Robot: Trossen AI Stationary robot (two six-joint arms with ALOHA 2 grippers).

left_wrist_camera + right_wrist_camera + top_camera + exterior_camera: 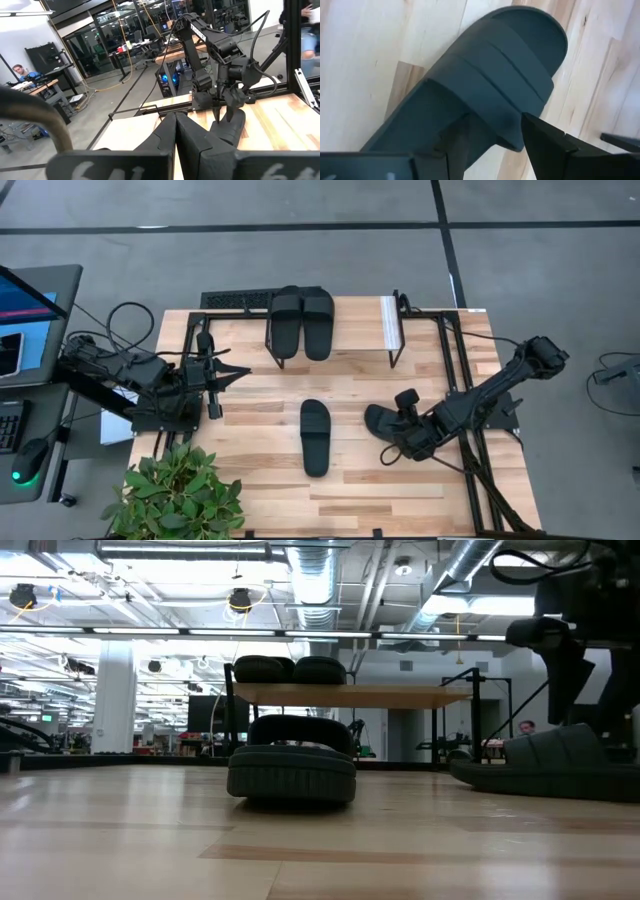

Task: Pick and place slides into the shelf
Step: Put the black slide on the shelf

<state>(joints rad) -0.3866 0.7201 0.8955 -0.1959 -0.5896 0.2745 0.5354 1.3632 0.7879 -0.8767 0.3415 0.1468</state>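
Slides: two sit on the shelf point(390, 325) — its right half bare. Right gripper point(492, 132), fingers parted, straddles a slide point(485, 95) near the table's right edge point(500, 430); left gripper point(232, 375) rests clenched, far left.

Floor: grey concrete floor point(300, 255), dark seams, upper frame.
Ceiling: silver round ducts point(320, 580), strip lights point(190, 552).
Lower left: green leafy plant point(175, 495).

A light butcher-block wooden counter point(260, 480) stood on grey floor crossed by dark seams. A leafy green potted plant point(178, 492) overlapped its near left corner. A black keyboard point(238, 300) lay at its far edge. Left of the counter, a grey desk point(40, 370) carried an open laptop point(25, 298) and a black mouse with a green light point(30, 460).
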